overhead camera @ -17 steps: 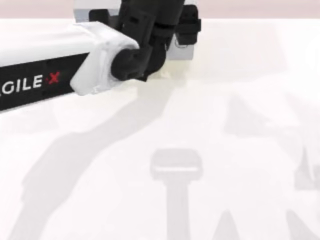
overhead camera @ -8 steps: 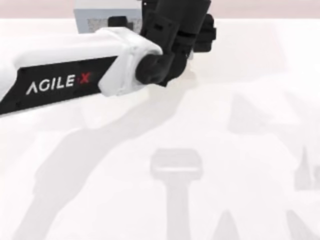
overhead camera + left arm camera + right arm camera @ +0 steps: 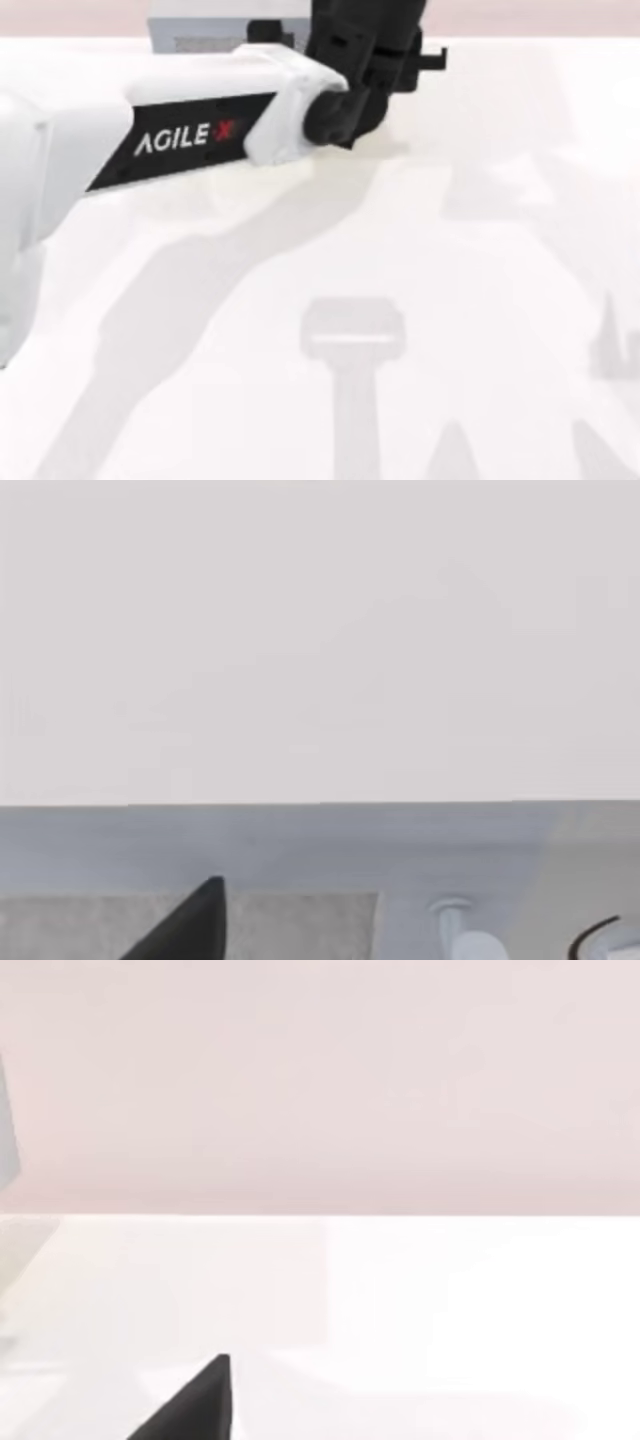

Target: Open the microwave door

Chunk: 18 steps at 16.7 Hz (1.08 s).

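At the table's far edge, left of centre, the left arm has swept rightward across the microwave within the last second, carrying its gripper along the front. I cannot tell whether the fingers are apart. Its wrist view shows the door close up. That suggests the door is still shut. Right arm is parked out of sight.

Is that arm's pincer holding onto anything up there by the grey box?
It cannot be told. The left arm reaches to the microwave at the table's far edge, but the views do not show whether its pincer holds anything there.
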Each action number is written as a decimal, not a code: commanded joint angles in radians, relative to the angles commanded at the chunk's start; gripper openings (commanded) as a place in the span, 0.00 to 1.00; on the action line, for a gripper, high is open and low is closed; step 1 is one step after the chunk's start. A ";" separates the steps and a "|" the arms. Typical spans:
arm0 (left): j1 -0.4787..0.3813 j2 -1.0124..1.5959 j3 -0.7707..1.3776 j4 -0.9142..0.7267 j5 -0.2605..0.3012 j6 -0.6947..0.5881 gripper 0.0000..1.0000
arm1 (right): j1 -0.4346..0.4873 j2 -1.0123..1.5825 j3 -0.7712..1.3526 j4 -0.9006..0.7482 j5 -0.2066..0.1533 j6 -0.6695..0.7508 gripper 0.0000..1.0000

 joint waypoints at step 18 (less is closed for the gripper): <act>0.004 0.007 0.007 0.002 0.004 0.003 0.00 | 0.000 0.000 0.000 0.000 0.000 0.000 1.00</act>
